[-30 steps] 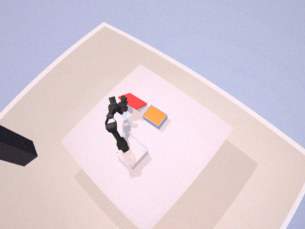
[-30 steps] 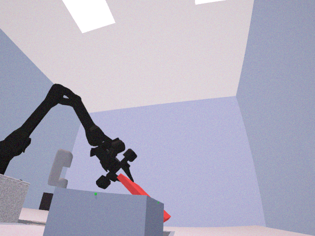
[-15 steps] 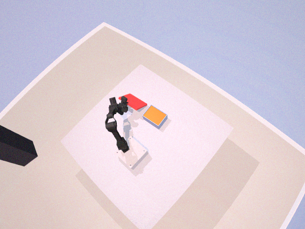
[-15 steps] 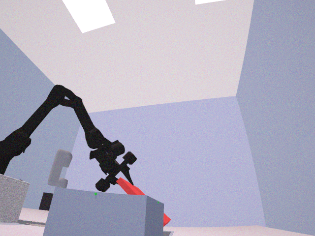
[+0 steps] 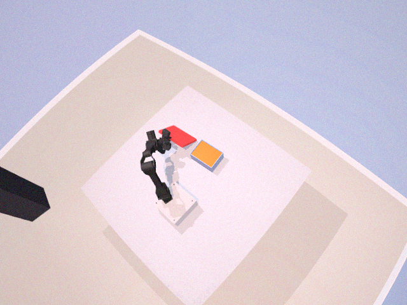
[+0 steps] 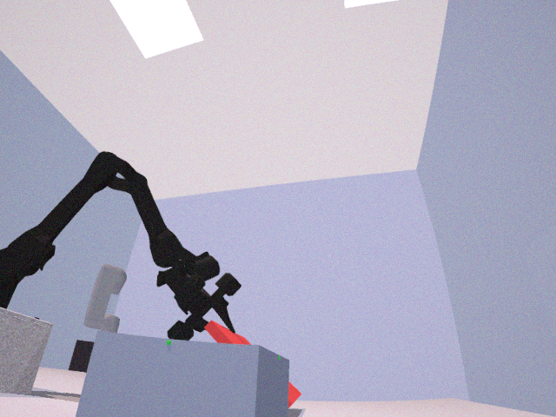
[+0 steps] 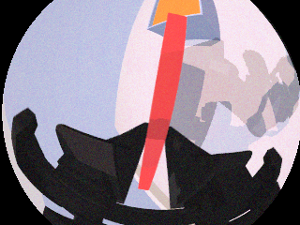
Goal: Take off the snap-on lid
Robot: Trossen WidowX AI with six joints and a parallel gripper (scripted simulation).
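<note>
- You see the red lid near the middle of the top view, tilted, just left of the open box.
- Your fingers are pinched shut on its edge.
- Both sit over the pale counter.

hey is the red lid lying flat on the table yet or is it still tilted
Tilted. In the exterior view the red lid slopes down from the hand, which is shut on its upper edge. Whether its low end touches the table is hidden behind the box.

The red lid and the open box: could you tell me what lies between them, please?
Only a bare strip of white table separates the lid, clamped in the gripper, from the box; the top view shows it.
</note>
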